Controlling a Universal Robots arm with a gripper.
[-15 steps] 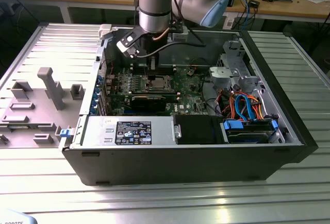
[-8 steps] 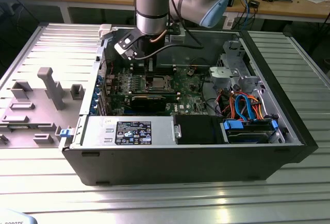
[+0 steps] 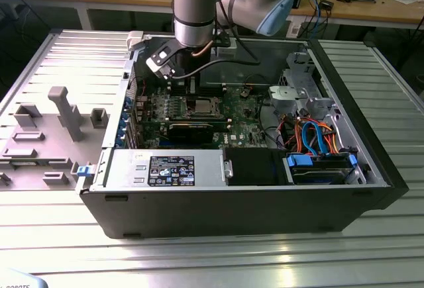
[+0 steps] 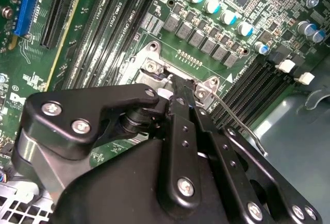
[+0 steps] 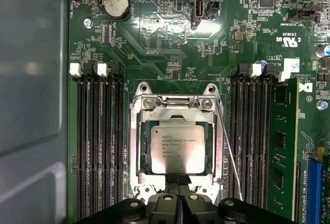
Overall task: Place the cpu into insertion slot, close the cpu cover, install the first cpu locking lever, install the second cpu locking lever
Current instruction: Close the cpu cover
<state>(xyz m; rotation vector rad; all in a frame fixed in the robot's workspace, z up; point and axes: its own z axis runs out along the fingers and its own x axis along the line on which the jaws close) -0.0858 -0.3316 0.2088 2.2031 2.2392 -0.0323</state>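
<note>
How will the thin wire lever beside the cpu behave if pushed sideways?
The lever is a long thin wire, so it probably flexes and springs back. Its smooth round metal may slip off a pushing tip. One end sits by the cpu cover, so it likely pivots there.

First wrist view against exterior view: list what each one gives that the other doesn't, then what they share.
First wrist view: the cpu cover lying flat as a frame, a wire locking lever standing off its side, and a coin battery. Exterior view: the whole computer case, the arm, blue and orange cables, and a grey tray at the exterior view's left. Shared: the green motherboard, the seated cpu, and the pincer down at the cover's edge.
</note>
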